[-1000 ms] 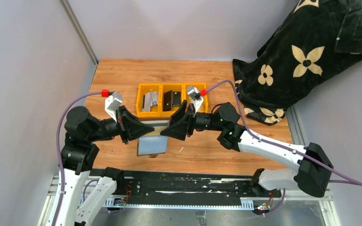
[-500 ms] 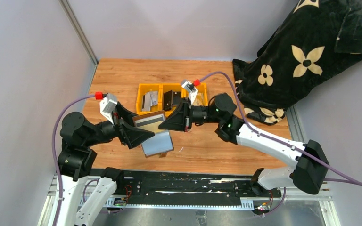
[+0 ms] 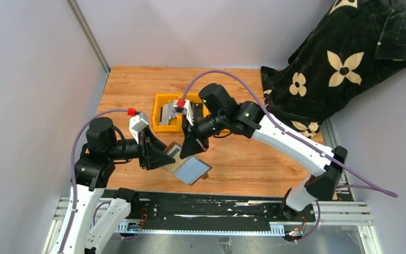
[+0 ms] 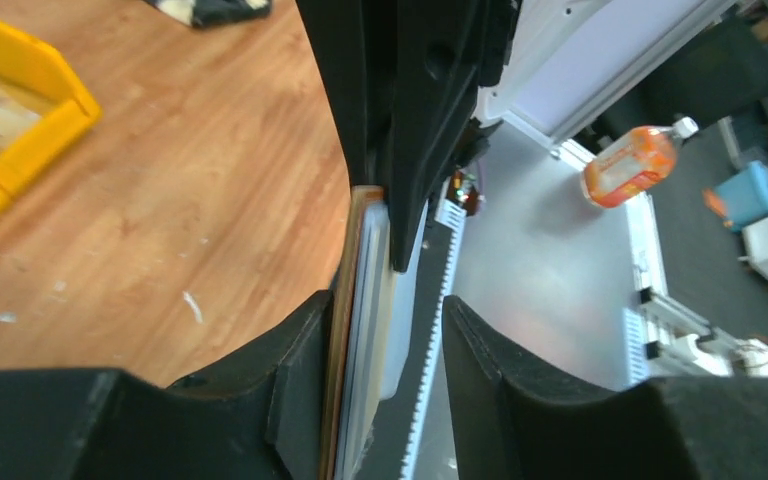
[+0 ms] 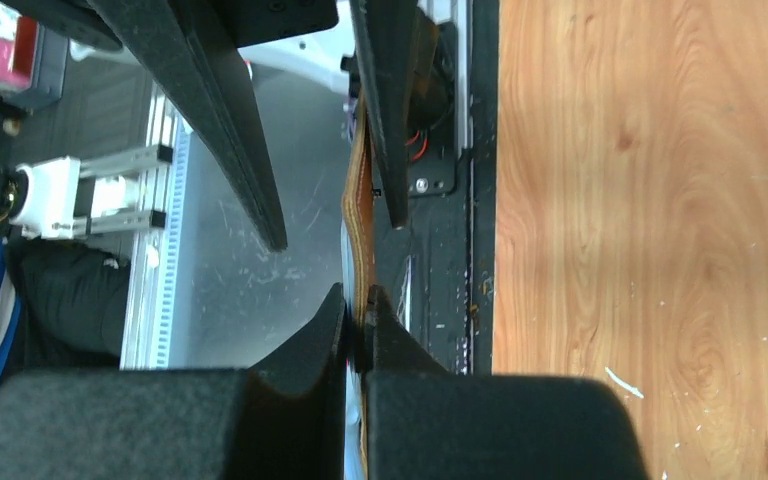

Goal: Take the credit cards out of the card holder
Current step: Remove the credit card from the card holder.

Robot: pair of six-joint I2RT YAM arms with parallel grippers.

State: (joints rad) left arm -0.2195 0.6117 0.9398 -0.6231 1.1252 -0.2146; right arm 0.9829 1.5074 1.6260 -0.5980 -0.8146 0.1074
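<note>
Since a second ago the card holder [image 3: 194, 170] has turned from square-on to a diagonal lie and slid toward the near edge of the table [image 3: 254, 159]. The right arm, which reached in low from the right, now arches over the yellow bin [image 3: 157, 114] and comes down on the holder from the far side. Starting at the left, we see the left arm bent at the table's left side, with the left gripper [image 3: 165, 156] pointing right at the holder's left corner. Its wrist view shows the holder edge-on between the two fingers [image 4: 290, 400]: the brown leather side rests against one finger and a clear gap separates the grey side from the other, so we read these jaws as parted, not clamped. The holder is spread open, grey inside facing up in the top view, with a tan patch near its left corner and a small brown tab at its right corner; we cannot tell whether a card is in it. Next comes the right gripper [image 5: 358, 305], its fingers pinched tight on the holder's brown edge. Behind it, grey credit cards [image 3: 168, 112] lie in the bin's left compartment; the arm hides much of the other compartments. At the far right a black blanket [image 3: 343, 58] with cream flowers is heaped at the table's corner.
</note>
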